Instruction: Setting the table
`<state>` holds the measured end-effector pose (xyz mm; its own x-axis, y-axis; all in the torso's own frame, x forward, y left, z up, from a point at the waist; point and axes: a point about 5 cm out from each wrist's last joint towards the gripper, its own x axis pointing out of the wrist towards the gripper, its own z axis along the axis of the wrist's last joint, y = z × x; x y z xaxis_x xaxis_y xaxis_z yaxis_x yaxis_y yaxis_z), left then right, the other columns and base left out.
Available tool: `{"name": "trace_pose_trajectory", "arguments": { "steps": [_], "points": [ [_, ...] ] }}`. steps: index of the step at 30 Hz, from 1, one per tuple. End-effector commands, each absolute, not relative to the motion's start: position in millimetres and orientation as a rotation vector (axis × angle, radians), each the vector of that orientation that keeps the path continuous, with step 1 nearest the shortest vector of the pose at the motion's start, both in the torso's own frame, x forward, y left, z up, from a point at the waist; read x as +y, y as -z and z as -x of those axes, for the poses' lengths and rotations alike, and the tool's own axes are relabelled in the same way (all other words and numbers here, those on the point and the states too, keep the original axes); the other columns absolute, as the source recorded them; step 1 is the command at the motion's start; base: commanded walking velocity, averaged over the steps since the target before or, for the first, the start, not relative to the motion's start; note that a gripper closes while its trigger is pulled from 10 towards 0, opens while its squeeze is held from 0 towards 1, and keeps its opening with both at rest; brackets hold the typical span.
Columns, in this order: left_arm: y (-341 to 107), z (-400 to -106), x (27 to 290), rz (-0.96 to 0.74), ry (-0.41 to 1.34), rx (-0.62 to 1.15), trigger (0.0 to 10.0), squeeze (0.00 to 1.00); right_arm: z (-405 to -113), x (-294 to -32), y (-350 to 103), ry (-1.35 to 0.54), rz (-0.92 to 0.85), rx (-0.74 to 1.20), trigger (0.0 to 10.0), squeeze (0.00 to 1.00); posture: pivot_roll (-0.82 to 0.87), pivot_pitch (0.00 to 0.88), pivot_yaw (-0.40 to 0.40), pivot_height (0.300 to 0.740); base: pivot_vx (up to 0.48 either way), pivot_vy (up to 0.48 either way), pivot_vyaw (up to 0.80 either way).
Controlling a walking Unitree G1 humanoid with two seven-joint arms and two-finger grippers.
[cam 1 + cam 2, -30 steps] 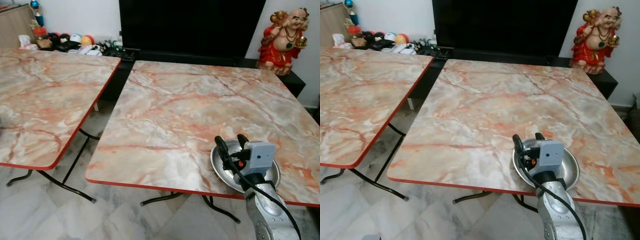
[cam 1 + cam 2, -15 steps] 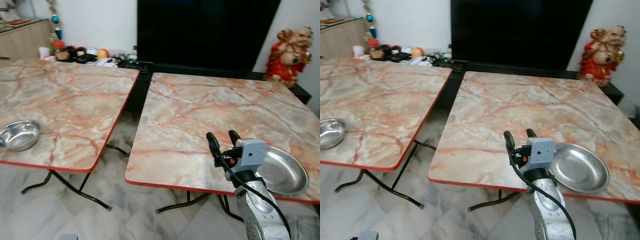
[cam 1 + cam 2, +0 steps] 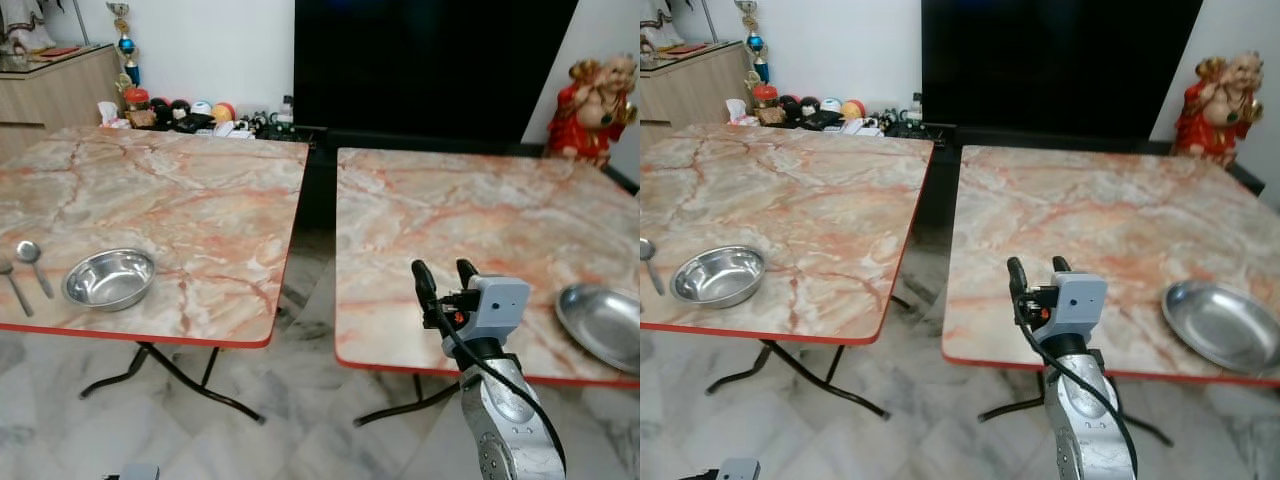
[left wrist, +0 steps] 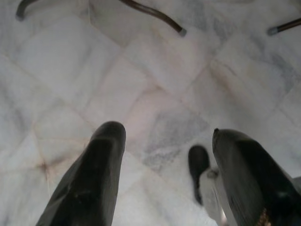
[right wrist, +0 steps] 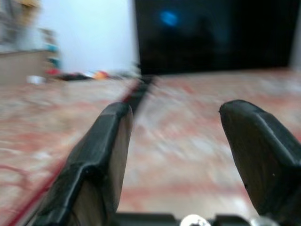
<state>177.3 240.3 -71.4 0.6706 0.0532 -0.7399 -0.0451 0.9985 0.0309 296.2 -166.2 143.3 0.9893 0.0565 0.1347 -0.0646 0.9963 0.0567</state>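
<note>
— Gripper status, please?
— Your right gripper (image 3: pixel 445 272) hovers empty, fingers apart, at the right table's (image 3: pixel 450 210) near edge. Plate (image 3: pixel 603 325) lies beside it; bowl (image 3: pixel 109 278) and spoons (image 3: pixel 32 264) on the left table (image 3: pixel 190 200).

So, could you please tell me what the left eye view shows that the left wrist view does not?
The left eye view takes in two marble tables, a steel bowl beside two spoons on the left table, a steel plate on the right table, and the right gripper raised, fingers apart. The left wrist view looks along the left gripper, fingers open and empty, down at the floor. Both show pale marble floor tiles and black table legs.
</note>
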Motion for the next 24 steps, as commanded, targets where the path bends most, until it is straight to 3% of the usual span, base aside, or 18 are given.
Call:
{"name": "trace_pose_trajectory", "arguments": {
  "steps": [1,24],
  "points": [
    [69,-179,247,-0.024,-0.063,0.836,10.0,0.0,-298,-163,-149,-0.062,-0.074,-0.156,10.0,0.0,-0.08,0.0,-0.004,0.74,0.0,0.48,0.0],
    [70,-175,251,-0.006,-0.105,0.837,10.0,0.0,-310,-149,-158,-0.086,-0.095,-0.177,10.0,0.0,-0.04,0.072,-0.015,0.74,0.0,0.48,0.0]
  ]
}}
